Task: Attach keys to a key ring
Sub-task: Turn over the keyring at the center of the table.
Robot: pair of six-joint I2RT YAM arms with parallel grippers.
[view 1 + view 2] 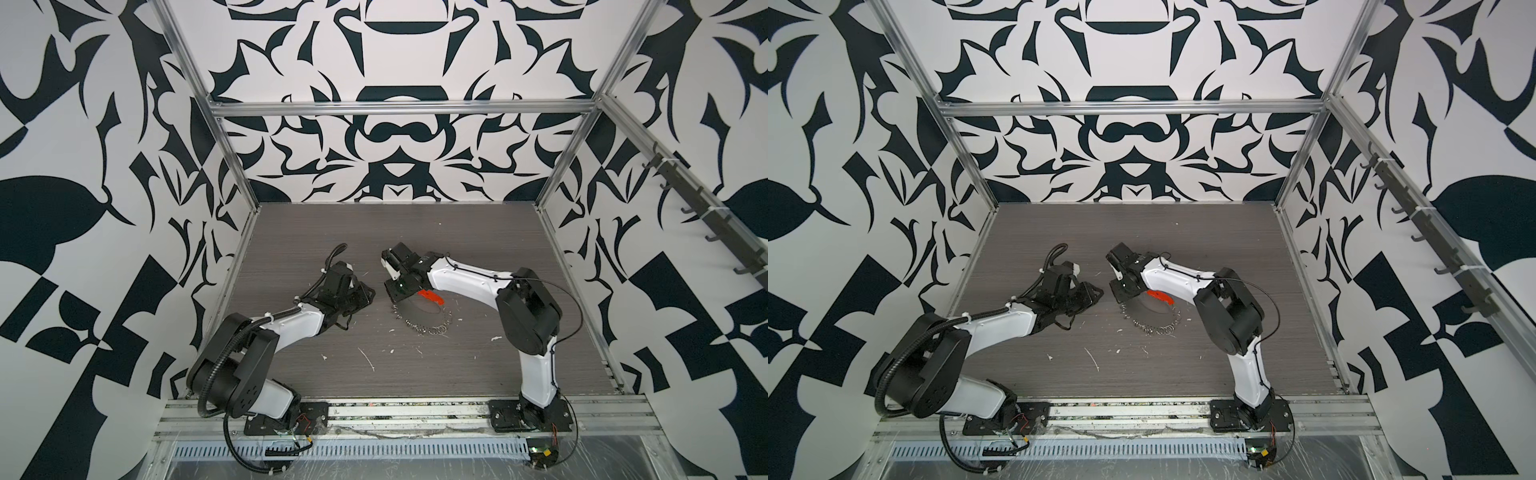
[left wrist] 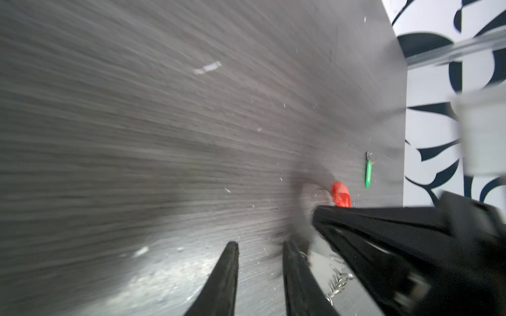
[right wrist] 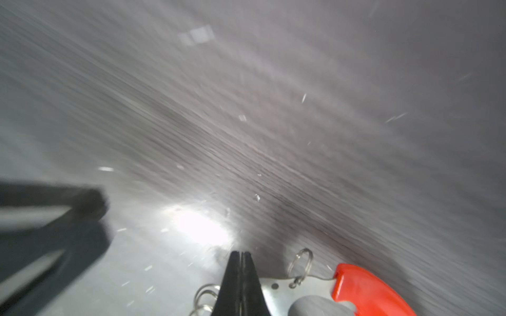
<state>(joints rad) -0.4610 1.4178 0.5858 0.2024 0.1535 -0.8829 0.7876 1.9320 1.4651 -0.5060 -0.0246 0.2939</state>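
Right gripper (image 3: pixel 241 254), clenched at 10 o'clock of key ring (image 1: pixel 431 297), sat nearer green key tag (image 2: pixel 368 172) than released left gripper (image 2: pixel 260 245).

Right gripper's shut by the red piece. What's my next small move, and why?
Probably ease the left gripper toward the green tag. The right gripper looks shut on the key ring wire, the left is open and empty, and the tag lies loose past the red segment.
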